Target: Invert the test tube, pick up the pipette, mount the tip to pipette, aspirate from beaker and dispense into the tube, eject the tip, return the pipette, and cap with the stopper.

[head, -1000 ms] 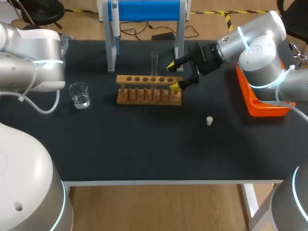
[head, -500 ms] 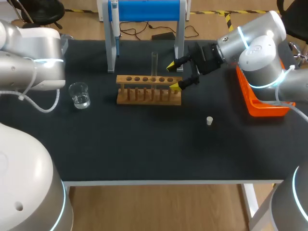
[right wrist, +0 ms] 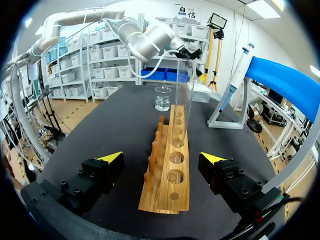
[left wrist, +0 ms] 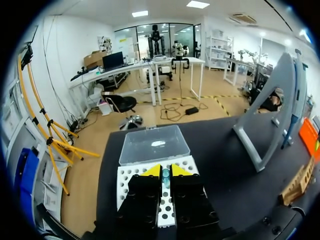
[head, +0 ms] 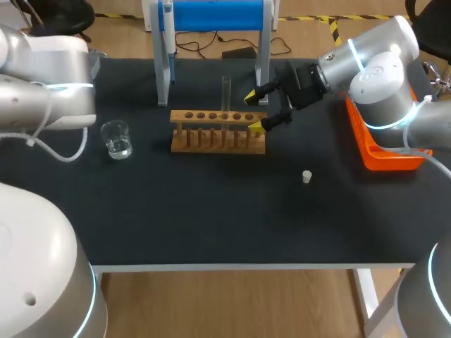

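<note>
Yellow-tipped fingers of the right tool stood spread wide right of centre in the head view. One tip lay behind the right end of the wooden rack and one in front, neither touching it. In the right wrist view the right tool straddled the rack's near end, with the wood running straight ahead between its fingers. The test tube stood upright in a hole a little way ahead of the tool, clear and ungripped. In the head view the test tube rose from the rack just left of the tips. The beaker sat beyond the rack's far end.

The left tool had its fingers drawn close, only a slit between them. It hung over a white tip box whose clear lid lay just ahead of it. Something small and bluish showed in the slit; I could not tell whether it was held.

On the black bench the beaker stood at left, well apart from the rack. The white stopper lay alone, lower right of the rack. The blue stand was at top centre, the pipette hanging at its left post. An orange tray sat at the right edge.
</note>
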Controlling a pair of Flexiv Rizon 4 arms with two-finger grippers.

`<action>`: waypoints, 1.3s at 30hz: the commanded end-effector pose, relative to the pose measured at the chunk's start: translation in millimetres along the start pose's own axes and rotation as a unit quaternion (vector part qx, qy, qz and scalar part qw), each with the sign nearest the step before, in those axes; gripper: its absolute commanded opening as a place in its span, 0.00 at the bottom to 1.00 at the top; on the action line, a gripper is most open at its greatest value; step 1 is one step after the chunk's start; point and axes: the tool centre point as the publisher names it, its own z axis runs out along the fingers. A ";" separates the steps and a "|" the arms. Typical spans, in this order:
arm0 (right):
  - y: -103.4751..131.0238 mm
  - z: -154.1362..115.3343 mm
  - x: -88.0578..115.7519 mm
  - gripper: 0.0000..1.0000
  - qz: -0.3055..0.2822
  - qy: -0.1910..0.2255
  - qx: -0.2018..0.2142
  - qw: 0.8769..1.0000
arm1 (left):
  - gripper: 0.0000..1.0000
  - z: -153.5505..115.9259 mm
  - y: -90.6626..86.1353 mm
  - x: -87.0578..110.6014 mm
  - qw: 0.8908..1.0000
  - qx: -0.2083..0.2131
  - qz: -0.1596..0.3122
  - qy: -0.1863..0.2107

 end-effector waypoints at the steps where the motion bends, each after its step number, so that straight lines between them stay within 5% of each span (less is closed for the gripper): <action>1: -0.5 -0.2 0.0 1.00 0.000 0.000 0.000 1.000 | 0.00 -10.7 1.1 -1.3 1.000 0.013 -0.002 -0.002; 12: -0.5 -0.2 0.0 1.00 0.000 0.000 0.000 1.000 | 0.00 -40.8 -20.6 0.3 0.999 0.052 0.011 -0.004; 18: -0.5 -0.2 0.0 1.00 0.000 0.000 0.000 1.000 | 0.00 -79.0 -34.8 19.5 0.991 0.085 0.064 0.075; 25: -0.5 -0.2 0.0 1.00 0.000 0.000 0.000 1.000 | 0.00 -136.2 -33.5 67.9 0.943 0.097 0.215 0.234; 28: -0.5 -0.2 0.0 1.00 0.000 0.000 0.000 1.000 | 0.00 -164.0 -28.6 88.0 0.911 0.103 0.267 0.297; 32: -0.5 -0.2 0.0 1.00 0.000 0.000 0.000 1.000 | 0.00 -204.4 -17.8 114.7 0.842 0.131 0.330 0.406; 34: -0.5 -0.2 0.0 1.00 0.000 0.000 0.000 1.000 | 0.00 -215.6 -13.4 119.5 0.826 0.140 0.342 0.426; 39: -0.5 -0.2 0.0 1.00 0.000 0.000 0.000 1.000 | 0.00 -215.6 -13.4 119.5 0.826 0.140 0.342 0.426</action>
